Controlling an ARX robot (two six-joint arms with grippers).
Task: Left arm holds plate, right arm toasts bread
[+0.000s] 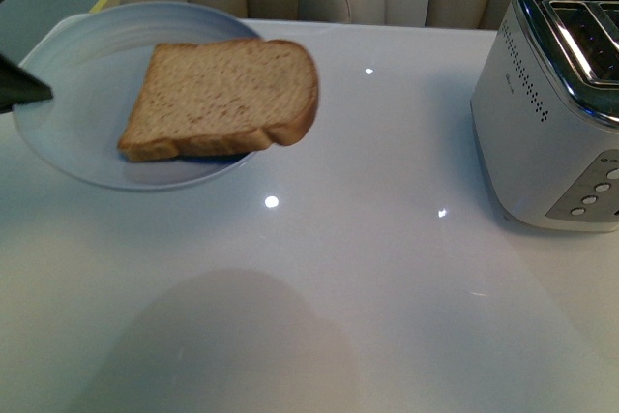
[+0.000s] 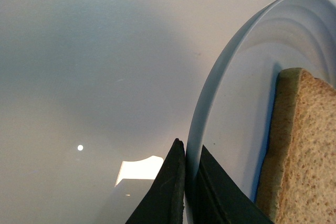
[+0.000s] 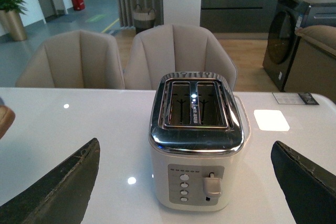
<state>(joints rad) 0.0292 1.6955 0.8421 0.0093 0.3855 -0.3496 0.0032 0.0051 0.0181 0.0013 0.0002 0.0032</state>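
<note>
The pale blue plate (image 1: 77, 94) is held above the white table at the left, tilted. The slice of brown bread (image 1: 224, 99) lies on it, its right end overhanging the rim. My left gripper (image 1: 21, 92) is shut on the plate's left rim; only a dark fingertip shows in the front view. In the left wrist view the gripper (image 2: 190, 166) pinches the plate rim (image 2: 210, 93), with the bread (image 2: 304, 145) beside it. My right gripper (image 3: 184, 182) is open and empty, its fingers (image 3: 58, 187) wide on either side of the white two-slot toaster (image 3: 195, 145), short of it.
The toaster (image 1: 556, 113) stands at the table's right edge, both slots empty, its lever (image 3: 212, 184) up. Beige chairs (image 3: 178, 56) stand behind the far table edge. The plate's shadow (image 1: 213, 345) falls on the white table (image 1: 387, 268).
</note>
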